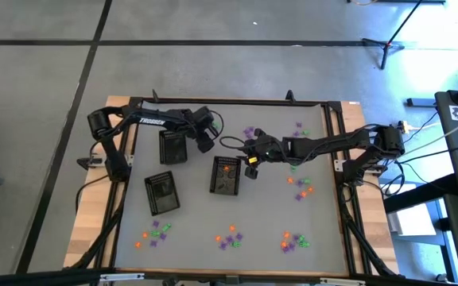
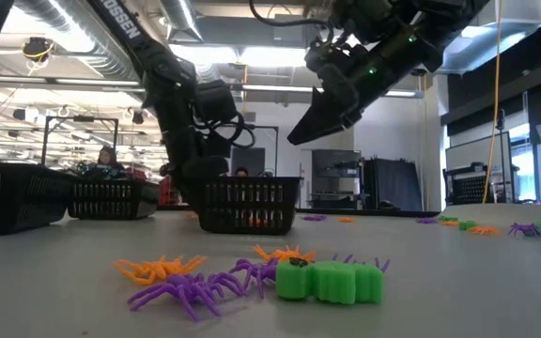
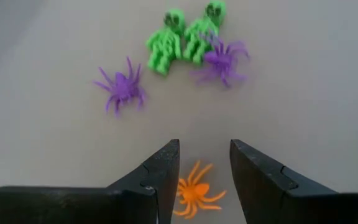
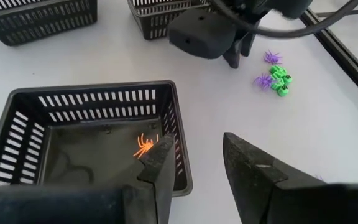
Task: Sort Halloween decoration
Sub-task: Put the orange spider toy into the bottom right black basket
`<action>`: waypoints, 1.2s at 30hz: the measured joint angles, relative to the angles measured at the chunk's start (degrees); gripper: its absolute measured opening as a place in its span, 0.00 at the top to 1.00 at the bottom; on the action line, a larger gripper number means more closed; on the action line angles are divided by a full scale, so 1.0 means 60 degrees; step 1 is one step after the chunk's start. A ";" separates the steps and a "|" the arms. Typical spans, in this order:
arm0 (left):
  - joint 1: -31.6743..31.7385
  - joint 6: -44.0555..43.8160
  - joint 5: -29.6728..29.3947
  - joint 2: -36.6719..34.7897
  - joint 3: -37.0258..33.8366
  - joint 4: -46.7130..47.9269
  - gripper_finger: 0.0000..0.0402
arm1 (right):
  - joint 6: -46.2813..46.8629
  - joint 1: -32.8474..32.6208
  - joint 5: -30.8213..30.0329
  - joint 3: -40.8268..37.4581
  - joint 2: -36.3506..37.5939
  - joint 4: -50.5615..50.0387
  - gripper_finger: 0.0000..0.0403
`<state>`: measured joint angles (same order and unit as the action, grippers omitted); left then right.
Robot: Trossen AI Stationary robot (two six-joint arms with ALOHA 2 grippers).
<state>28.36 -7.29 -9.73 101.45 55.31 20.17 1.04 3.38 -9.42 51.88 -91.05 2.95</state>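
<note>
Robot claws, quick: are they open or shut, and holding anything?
Left gripper: open, empty, above a small orange plastic spider.
Right gripper: open, empty, over the rim of a black slotted plastic tray.

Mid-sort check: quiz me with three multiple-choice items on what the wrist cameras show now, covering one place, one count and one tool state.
1. Where is the orange spider seen past the right tool?
A. On the bare table
B. Inside the black tray
C. Pinched in the tool

2. How many green skeletons lie ahead of the left tool?
A. One
B. Two
C. Four

3. What state is the left tool in?
A. Shut on a purple spider
B. Shut and empty
C. Open, with a second orange spider showing between its fingers

Answers:
1 B, the spider lies on the tray's floor, inside its slatted walls.
2 B, two skeletons lie side by side, with purple spiders near them.
3 C, a clear gap separates the fingers and the spider shows in it.
</note>
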 joint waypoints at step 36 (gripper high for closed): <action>-0.0066 -0.0205 0.0174 0.0536 0.0351 0.1239 0.69 | 0.0098 0.0000 0.0005 0.0000 0.0000 -0.0010 0.67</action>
<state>27.97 -8.52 -8.68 104.66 57.41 27.60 1.63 3.38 -9.39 51.88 -91.05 2.89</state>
